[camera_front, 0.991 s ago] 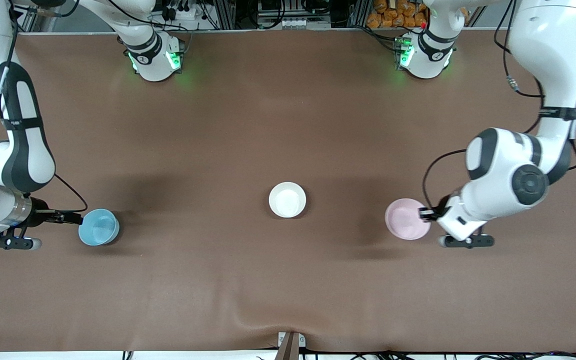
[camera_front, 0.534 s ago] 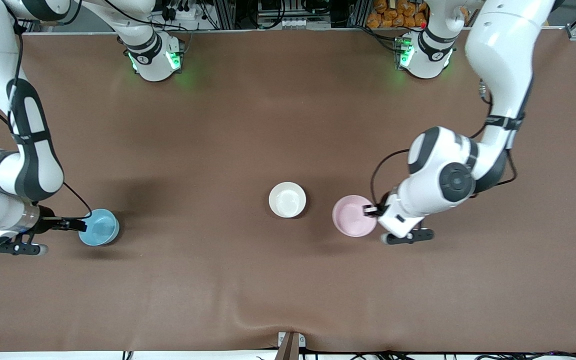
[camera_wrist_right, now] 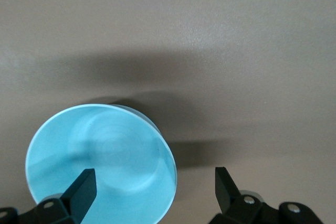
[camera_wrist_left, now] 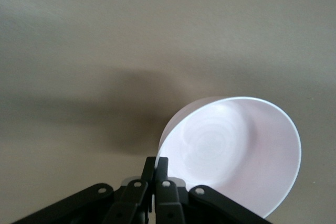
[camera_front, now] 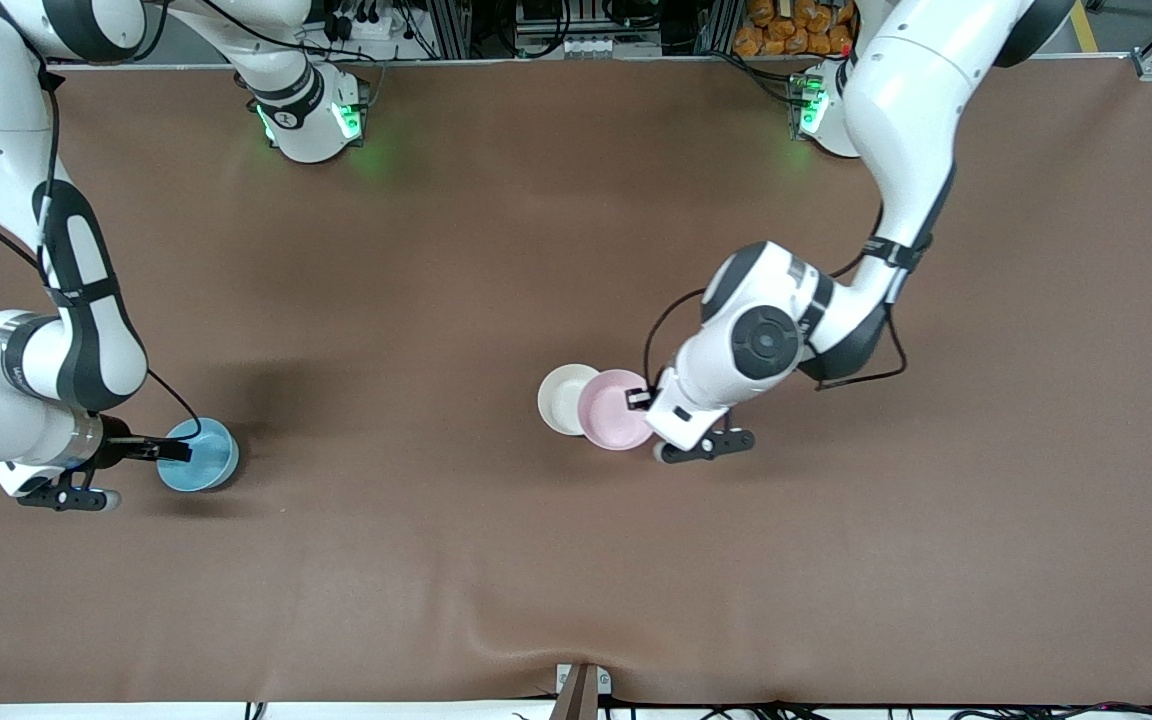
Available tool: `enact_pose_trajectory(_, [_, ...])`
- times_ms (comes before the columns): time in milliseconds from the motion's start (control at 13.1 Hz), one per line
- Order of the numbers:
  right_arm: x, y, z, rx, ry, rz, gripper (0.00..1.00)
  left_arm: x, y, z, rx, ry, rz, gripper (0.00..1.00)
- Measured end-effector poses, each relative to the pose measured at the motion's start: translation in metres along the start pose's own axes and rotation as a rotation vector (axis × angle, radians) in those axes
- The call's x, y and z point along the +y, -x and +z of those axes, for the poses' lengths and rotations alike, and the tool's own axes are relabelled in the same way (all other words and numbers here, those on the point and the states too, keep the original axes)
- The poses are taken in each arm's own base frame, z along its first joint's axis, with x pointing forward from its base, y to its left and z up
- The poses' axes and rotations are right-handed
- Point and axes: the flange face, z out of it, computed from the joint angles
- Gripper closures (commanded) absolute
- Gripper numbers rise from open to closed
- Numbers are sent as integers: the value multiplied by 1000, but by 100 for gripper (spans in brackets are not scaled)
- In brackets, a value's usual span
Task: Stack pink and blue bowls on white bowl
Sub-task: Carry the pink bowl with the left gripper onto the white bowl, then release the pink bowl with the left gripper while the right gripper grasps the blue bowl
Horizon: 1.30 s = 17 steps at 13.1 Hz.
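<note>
My left gripper point(camera_front: 639, 398) is shut on the rim of the pale pink bowl point(camera_front: 614, 410) and holds it over the white bowl point(camera_front: 556, 398), covering the side toward the left arm's end. In the left wrist view the black fingers point(camera_wrist_left: 156, 165) pinch the pink bowl point(camera_wrist_left: 231, 153) at its edge. The light blue bowl point(camera_front: 201, 456) rests on the table toward the right arm's end. My right gripper point(camera_front: 179, 450) is open at its rim. In the right wrist view one finger is inside the blue bowl point(camera_wrist_right: 100, 156) and one outside, so the right gripper point(camera_wrist_right: 153, 181) straddles the wall.
The brown mat point(camera_front: 576, 560) covers the whole table. Both arm bases point(camera_front: 311, 115) with green lights stand along the edge farthest from the front camera. A small bracket point(camera_front: 581, 688) sits at the nearest edge, where the mat has a wrinkle.
My left arm has carried the pink bowl from the left arm's end to above the white bowl. My right gripper has come down at the blue bowl's rim, still open.
</note>
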Motion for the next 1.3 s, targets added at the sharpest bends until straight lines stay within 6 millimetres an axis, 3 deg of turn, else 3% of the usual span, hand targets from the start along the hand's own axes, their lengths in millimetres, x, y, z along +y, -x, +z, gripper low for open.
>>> enact_pose_trajectory(229, [1,1,10,-15,-3,3,12,15,13,12,0,-2,-7,100])
enact_pose_trajectory(305, [1,1,12,-16,-4,3,23,20,18,14,2,1,1,100])
enact_pose_trajectory(457, [1,1,13,-18,-5,5,55,34,28,21,23,24,-3,100])
enact_pose_trajectory(762, [5,3,17,-25,-7,11,98,44,37,50,21,30,-14,100])
enact_pose_trajectory(1296, [8,2,13,-25,-33,33,100,27,25,58,25,13,-37,100])
